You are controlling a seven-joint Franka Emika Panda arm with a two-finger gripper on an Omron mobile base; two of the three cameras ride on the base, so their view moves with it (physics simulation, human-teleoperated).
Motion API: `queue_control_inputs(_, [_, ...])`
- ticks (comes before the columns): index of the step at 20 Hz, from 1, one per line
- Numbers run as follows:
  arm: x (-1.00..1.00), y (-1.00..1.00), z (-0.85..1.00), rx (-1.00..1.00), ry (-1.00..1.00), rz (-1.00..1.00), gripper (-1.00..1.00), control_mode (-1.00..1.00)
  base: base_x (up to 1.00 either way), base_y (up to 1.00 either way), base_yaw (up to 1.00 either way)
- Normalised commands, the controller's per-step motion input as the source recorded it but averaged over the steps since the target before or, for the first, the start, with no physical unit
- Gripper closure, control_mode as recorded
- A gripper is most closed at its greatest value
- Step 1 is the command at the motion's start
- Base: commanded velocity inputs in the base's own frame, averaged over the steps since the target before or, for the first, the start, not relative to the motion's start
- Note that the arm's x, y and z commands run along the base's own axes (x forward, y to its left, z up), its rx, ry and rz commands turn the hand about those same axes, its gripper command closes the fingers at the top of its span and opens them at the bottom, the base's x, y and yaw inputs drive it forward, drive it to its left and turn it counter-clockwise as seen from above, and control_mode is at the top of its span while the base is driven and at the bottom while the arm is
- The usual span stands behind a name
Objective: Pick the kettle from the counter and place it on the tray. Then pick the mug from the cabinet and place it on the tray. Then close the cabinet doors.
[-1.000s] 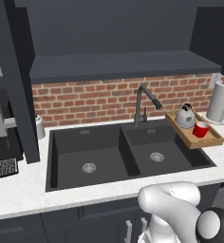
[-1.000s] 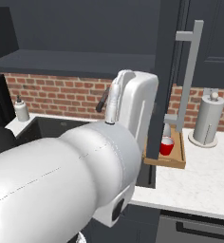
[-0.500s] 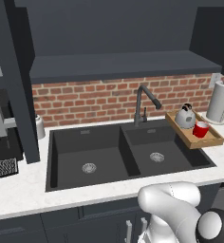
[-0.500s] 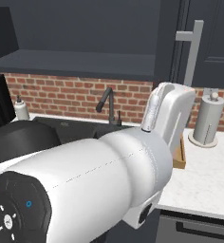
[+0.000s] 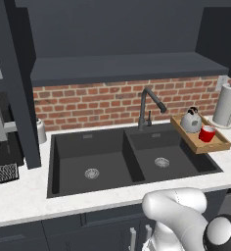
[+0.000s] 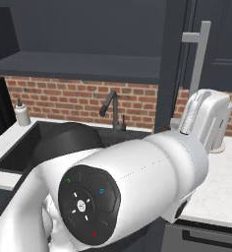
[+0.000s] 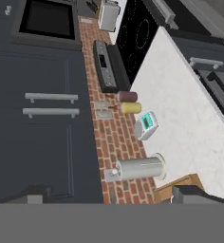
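- The white arm [image 6: 137, 182] fills the foreground.
- A black faucet [image 6: 113, 109] stands behind the sink [image 6: 34, 147] against red brick.
- A soap bottle [image 6: 22, 114] sits on the counter [image 6: 221, 187] at left.
- An open cabinet door [image 6: 173, 59] with silver handle [image 6: 200, 59] hangs above.

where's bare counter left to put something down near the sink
Free: the counter left of the sink, and the front strip. Crowded: the spot where the tray holds kettle and mug beside the paper-towel roll.

Kettle [image 5: 191, 120], red mug [image 5: 207, 133] upright on tray [image 5: 216, 147].
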Motion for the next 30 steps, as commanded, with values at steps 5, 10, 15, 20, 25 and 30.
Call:
queue_control_inputs(5, [0.43, -0.08, -0.1, -0.05, 0.0, 0.0, -1.0, -1.0, 0.0, 0.0, 0.0])
queue_control_inputs(10, [0.48, 0.0, -0.01, -0.05, 0.0, 0.0, -1.0, -1.0, 0.0, 0.0, 0.0])
queue_control_inputs(15, [0.48, -0.03, -0.01, -0.06, 0.0, 0.0, -1.0, -1.0, 0.0, 0.0, 0.0])
queue_control_inputs(20, [0.37, 0.01, -0.02, -0.06, 0.0, 0.0, -1.0, -1.0, 0.0, 0.0, 0.0])
queue_control_inputs(25, [0.36, 0.11, 0.0, -0.08, 0.0, 0.0, -1.0, -1.0, 0.0, 0.0, 0.0])
queue_control_inputs(30, [0.12, 0.36, -0.02, -0.11, 0.0, 0.0, -1.0, -1.0, 0.0, 0.0, 0.0])
